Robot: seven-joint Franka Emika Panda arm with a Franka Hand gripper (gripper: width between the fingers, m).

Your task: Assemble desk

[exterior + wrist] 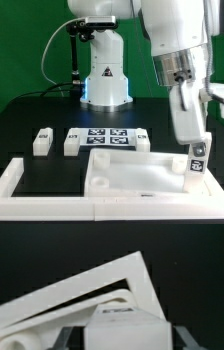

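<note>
Black mat (30,120) under everything; white rail (18,172) along its near side; top panel (125,170) of the desk lies flat just inside that rail, long axis running across the exterior view; marker board (110,137) just behind it; two loose legs (42,141) lie beside the board on the exterior view's left, well apart from the tool; gripper (196,152) hangs at the panel's end on the exterior view's right, pinching a held leg (197,161) upright; wrist view shows that leg between the grey fingers (66,336), with white corner edges beyond, rail or panel I cannot tell; I judge the coming move an opening of the fingers to let go of the leg.
</note>
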